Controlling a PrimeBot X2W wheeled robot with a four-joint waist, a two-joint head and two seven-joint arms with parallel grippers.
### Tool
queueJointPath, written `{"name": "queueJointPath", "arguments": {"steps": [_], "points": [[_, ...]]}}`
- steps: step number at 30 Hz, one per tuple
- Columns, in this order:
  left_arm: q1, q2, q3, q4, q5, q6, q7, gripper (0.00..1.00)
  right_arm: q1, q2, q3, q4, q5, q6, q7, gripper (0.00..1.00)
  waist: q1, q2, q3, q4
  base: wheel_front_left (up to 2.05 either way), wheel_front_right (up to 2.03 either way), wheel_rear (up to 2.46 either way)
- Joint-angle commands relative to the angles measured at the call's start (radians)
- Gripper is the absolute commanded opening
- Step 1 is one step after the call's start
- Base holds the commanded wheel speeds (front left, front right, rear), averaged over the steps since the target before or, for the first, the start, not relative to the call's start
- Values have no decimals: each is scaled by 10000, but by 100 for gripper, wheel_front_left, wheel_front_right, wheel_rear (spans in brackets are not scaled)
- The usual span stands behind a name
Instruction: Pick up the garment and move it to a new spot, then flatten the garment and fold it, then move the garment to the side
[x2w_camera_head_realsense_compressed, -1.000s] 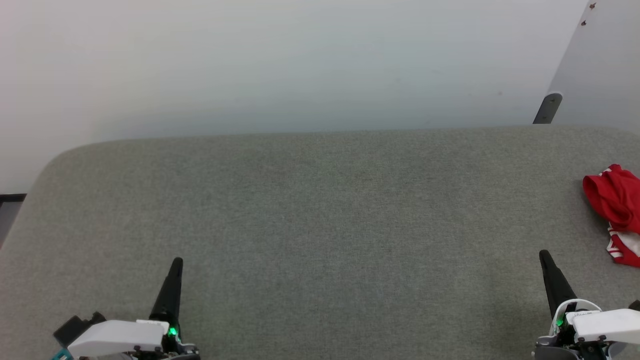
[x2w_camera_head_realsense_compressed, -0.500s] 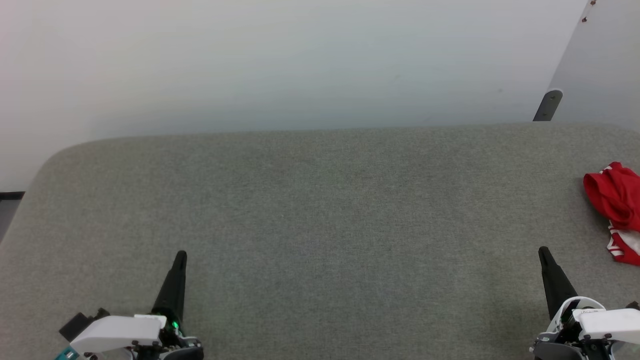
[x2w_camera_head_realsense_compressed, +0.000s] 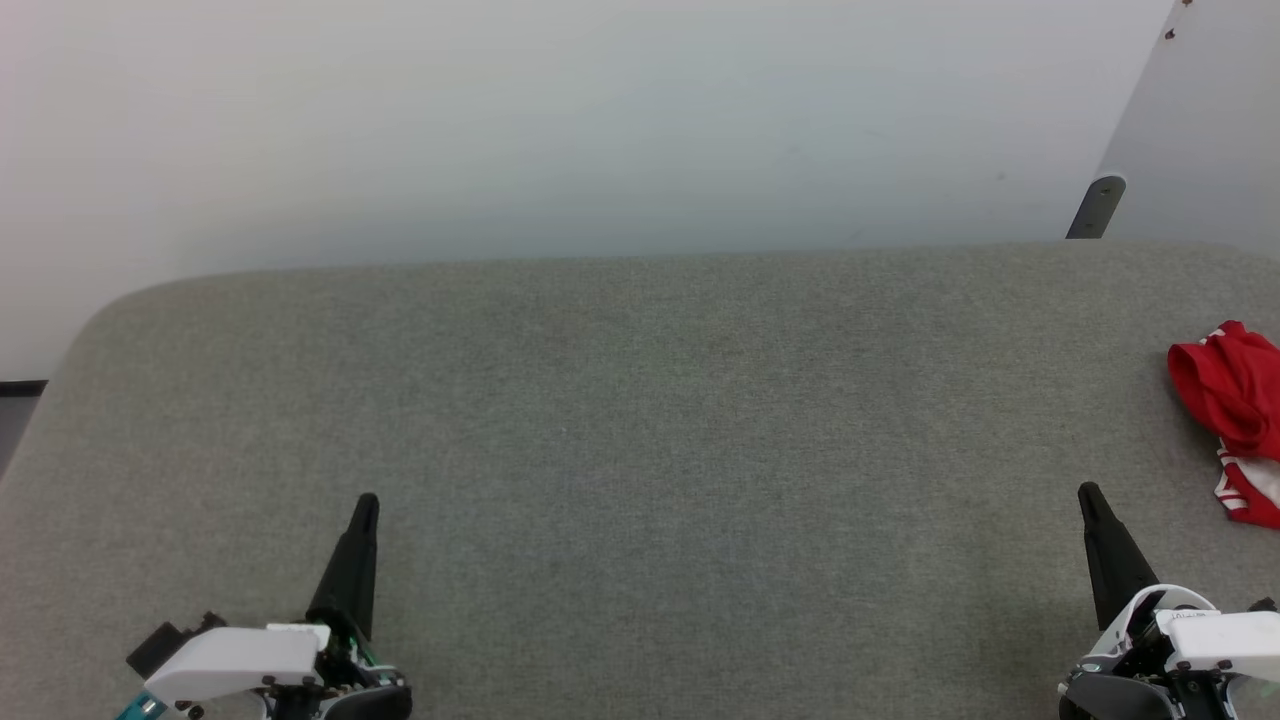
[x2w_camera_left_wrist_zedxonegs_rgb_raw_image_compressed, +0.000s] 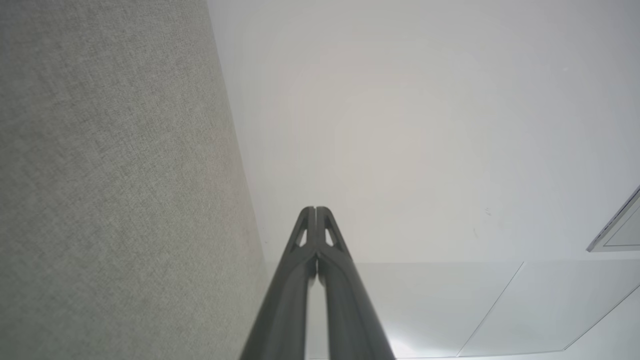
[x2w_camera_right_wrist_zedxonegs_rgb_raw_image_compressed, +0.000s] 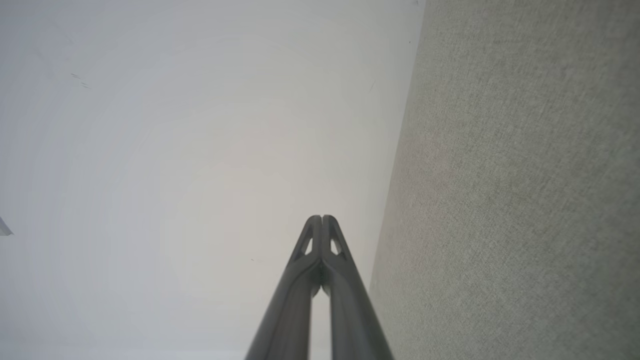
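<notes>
From my head camera, my left gripper and right gripper both had their long dark fingers pressed shut on nothing, over the grey fabric-covered table. The crumpled red jersey garment with striped white trim lay at the table's right side, a short gap away from my right gripper. Its bunch ran roughly near-to-far. The frame edge cut it off, and I could make out no lettering.

At my left wrist, the fingers met tip to tip, empty. At my right wrist, the fingers were likewise closed and empty.

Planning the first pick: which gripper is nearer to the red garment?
Right. The right gripper is close to the garment, nearer the robot and a little to its left. The left gripper is far off across the grey surface.
</notes>
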Motion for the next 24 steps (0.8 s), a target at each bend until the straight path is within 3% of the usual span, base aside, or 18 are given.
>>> {"name": "queueJointPath", "arguments": {"steps": [1,24], "points": [[-96,1,30,-20,-26,-53,21,0,-23,36,-4,-24,36,4,27,0,0,-1,0,0,0,0,0],[-94,1,27,-21,-28,-53,19,0,-23,34,0,-24,38,4,24,0,0,-1,0,0,0,0,0]]}}
